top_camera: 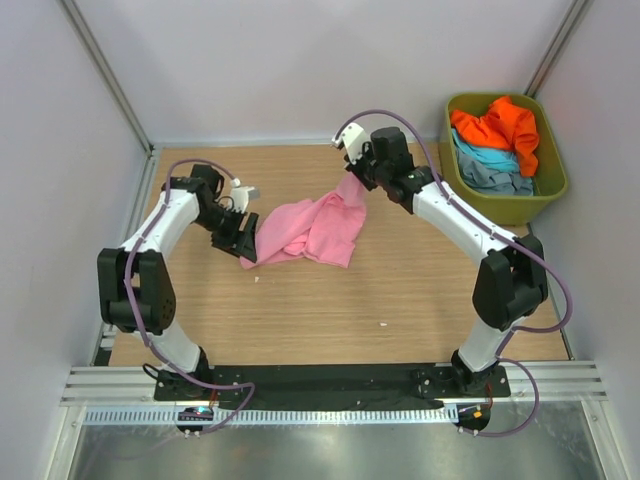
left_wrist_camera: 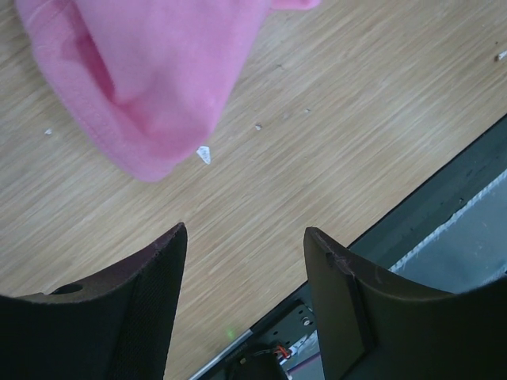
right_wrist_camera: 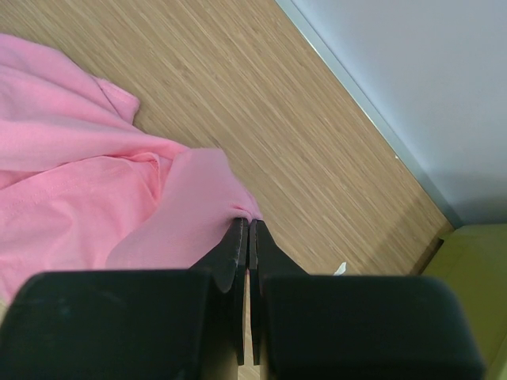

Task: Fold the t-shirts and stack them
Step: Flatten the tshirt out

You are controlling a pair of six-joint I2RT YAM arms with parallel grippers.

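The pink t-shirt point(left_wrist_camera: 150, 71) lay bunched at upper left on the wooden bench point(left_wrist_camera: 356, 103); below it, the left end effector point(left_wrist_camera: 245, 229) stood agape, clear of the cloth.

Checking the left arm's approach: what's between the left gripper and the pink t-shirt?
Only bare wooden table with a few tiny white specks; nothing else separates the open left gripper from the pink t-shirt. The left wrist view shows it.

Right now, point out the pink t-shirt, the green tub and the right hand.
pink t-shirt point(top_camera: 312, 230), top view, middle of the crumpled fabric.
green tub point(top_camera: 507, 210), top view, its near wall.
right hand point(right_wrist_camera: 247, 225), right wrist view, where the closed tips pinch the shirt's edge.
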